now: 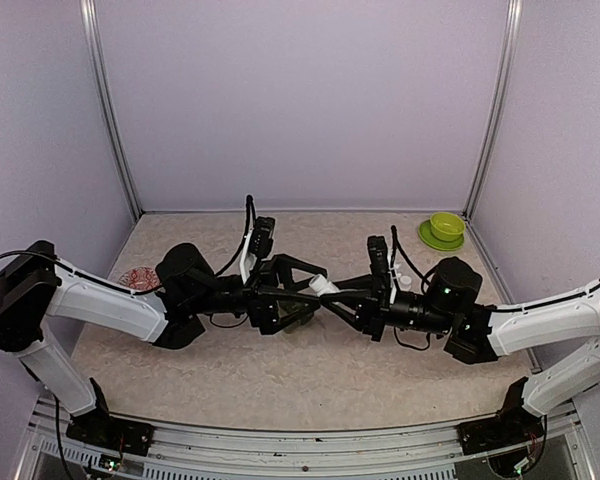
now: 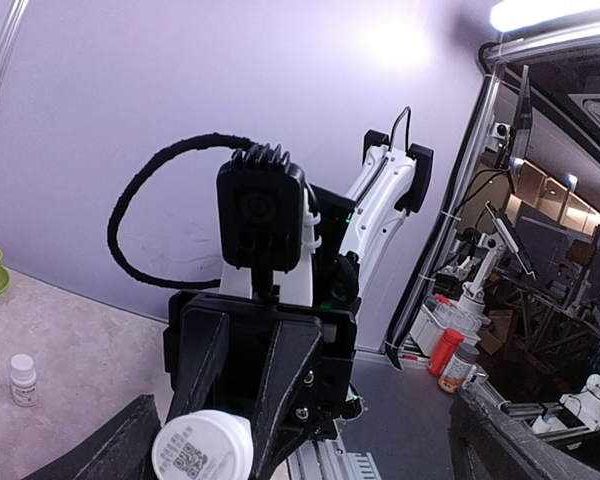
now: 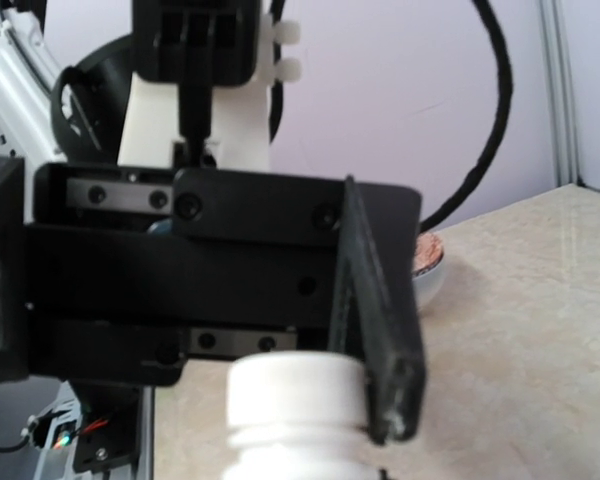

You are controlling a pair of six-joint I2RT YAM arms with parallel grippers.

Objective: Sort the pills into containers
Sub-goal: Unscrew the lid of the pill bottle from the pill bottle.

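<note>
Both arms meet over the middle of the table. My right gripper (image 1: 338,293) is shut on a white pill bottle (image 1: 323,287) and holds it level above the table. The bottle's cap (image 3: 295,385) points at the left arm, and its printed end (image 2: 202,448) fills the bottom of the left wrist view. My left gripper (image 1: 312,284) stands wide open around the cap, with one finger (image 3: 380,330) right beside it. A dark green piece, probably the containers (image 1: 299,319), shows on the table under the grippers, mostly hidden. I cannot make out single pills.
A small white dish with reddish contents (image 1: 137,277) sits at the left, also seen behind the left finger (image 3: 427,262). A second small white bottle (image 2: 23,378) stands on the table right of centre. The lime-green bowl on its saucer (image 1: 445,229) is in the back right corner.
</note>
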